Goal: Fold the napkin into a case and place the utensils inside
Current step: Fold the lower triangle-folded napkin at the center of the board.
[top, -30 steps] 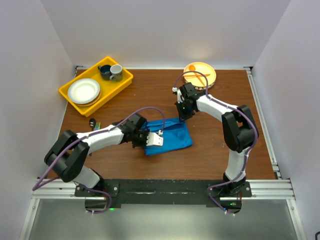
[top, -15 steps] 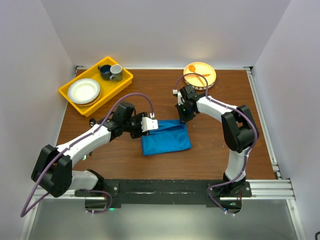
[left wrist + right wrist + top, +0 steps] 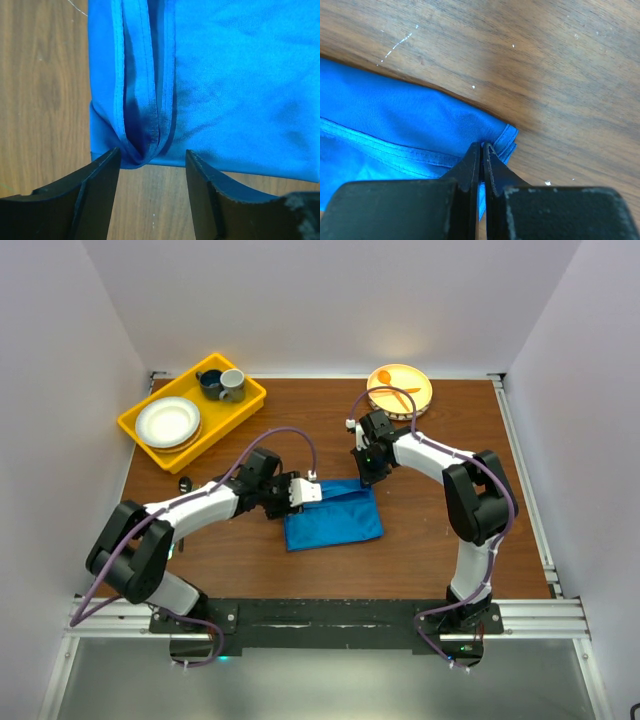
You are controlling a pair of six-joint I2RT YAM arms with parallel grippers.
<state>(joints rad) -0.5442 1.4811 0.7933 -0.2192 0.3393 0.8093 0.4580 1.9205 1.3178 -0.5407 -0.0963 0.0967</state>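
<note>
Left gripper point(image 3: 150, 159): I read it as open, with the fingers well apart and nothing clamped.
Napkin point(image 3: 240, 90): bright blue, folded, lying flat on the table point(image 3: 450, 540). Its doubled hems run straight away from the gap between the left fingers. The bunched end of the fold sits between the tips.
Left tip contact: I cannot tell whether either tip touches the cloth.
Right gripper point(image 3: 482, 148): fingers pressed together, tips on the napkin's corner hem. A sliver of blue shows between them, so I log it as pinching that corner.
Cloth from the right fingers: spreads left of the tips in the wrist view, with bare wood ahead and to the right.
Overhead check: the napkin spans from one gripper to the other.
Pale yellow plate point(image 3: 400, 390): beyond the right fingers, apart from them.
Yellow tray point(image 3: 190, 410): well apart from the left fingers.
</note>
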